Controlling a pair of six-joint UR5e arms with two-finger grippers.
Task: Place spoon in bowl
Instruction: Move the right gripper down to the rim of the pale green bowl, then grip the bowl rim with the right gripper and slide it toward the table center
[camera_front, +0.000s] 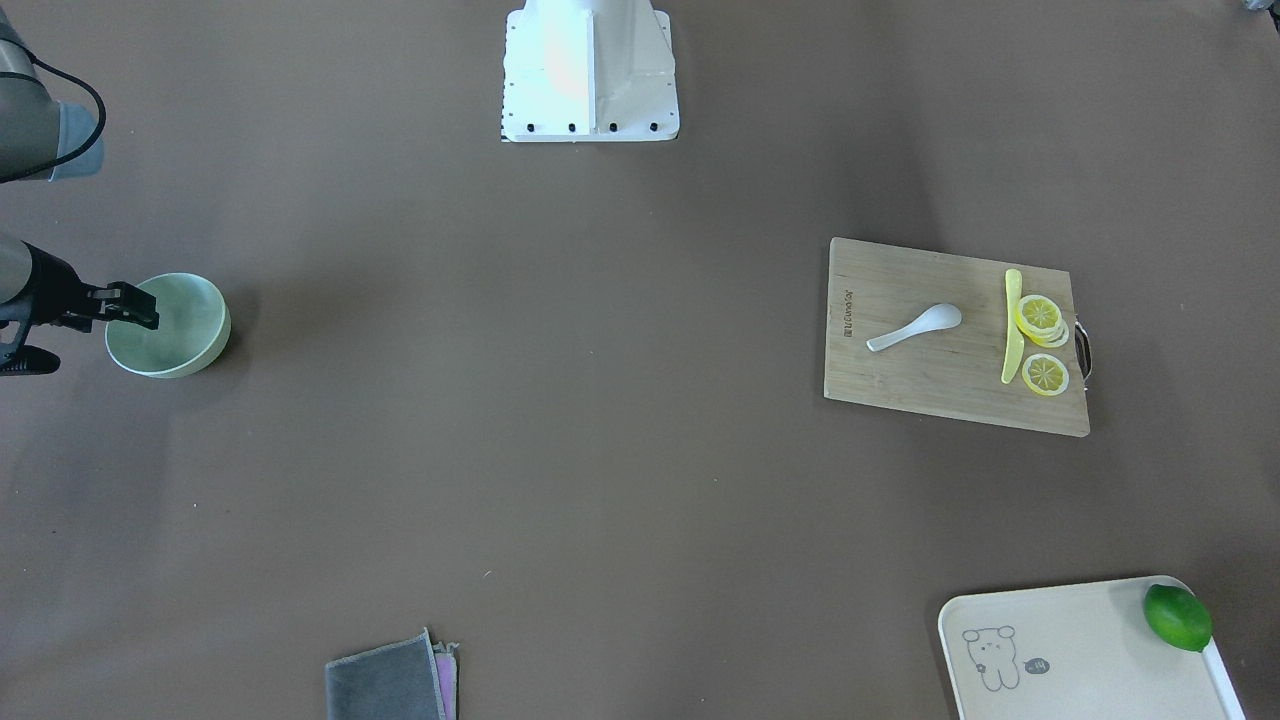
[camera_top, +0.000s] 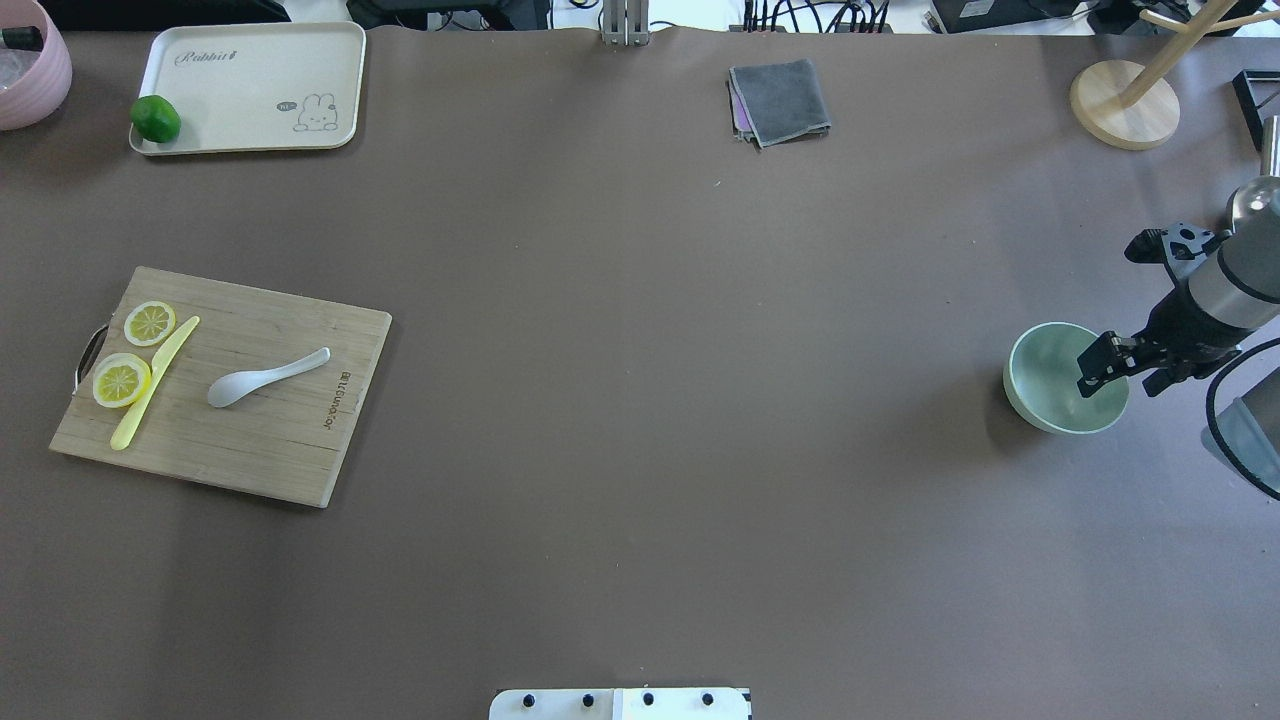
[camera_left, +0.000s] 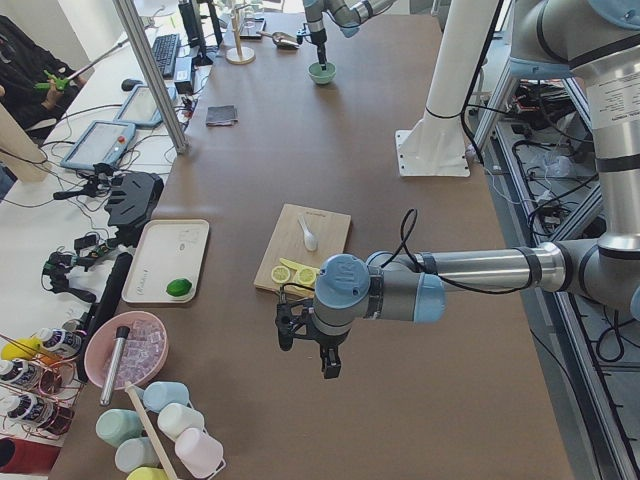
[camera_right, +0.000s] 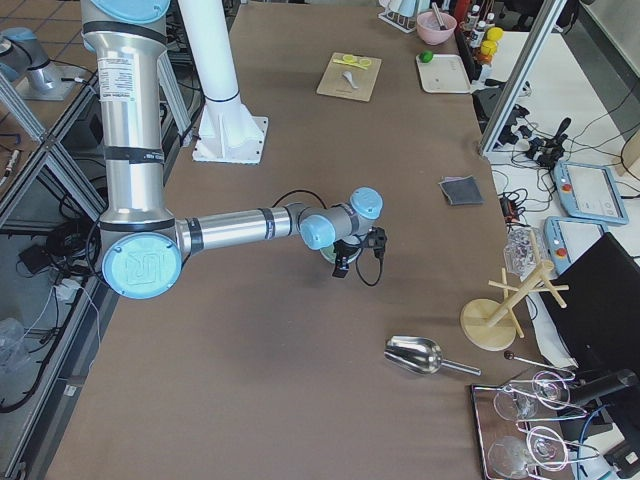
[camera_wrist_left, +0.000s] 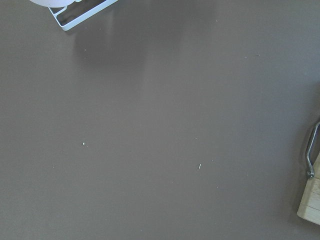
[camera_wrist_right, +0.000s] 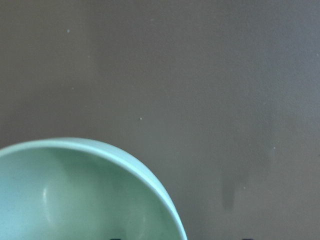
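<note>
Read as a clock face on the overhead view, the spoon (camera_top: 265, 377) lies out at 9 o'clock on the table (camera_top: 640, 350). It rests flat on the wooden cutting board (camera_top: 270, 450), scoop toward 8 o'clock and handle toward 2 o'clock, with neither gripper touching it. Just at its 9 o'clock side lie a yellow knife (camera_top: 155, 382) and lemon slices (camera_top: 121, 380). The bowl (camera_top: 1045, 375) stands well apart at 3 o'clock and holds nothing. The right gripper (camera_top: 1122, 377) is at the bowl's 3 o'clock rim with its jaws parted, one finger inside the bowl, the other outside, the rim between them. The left gripper (camera_left: 305, 352) appears only in the left side view, hanging over bare table near the board; its jaws are parted wide.
</note>
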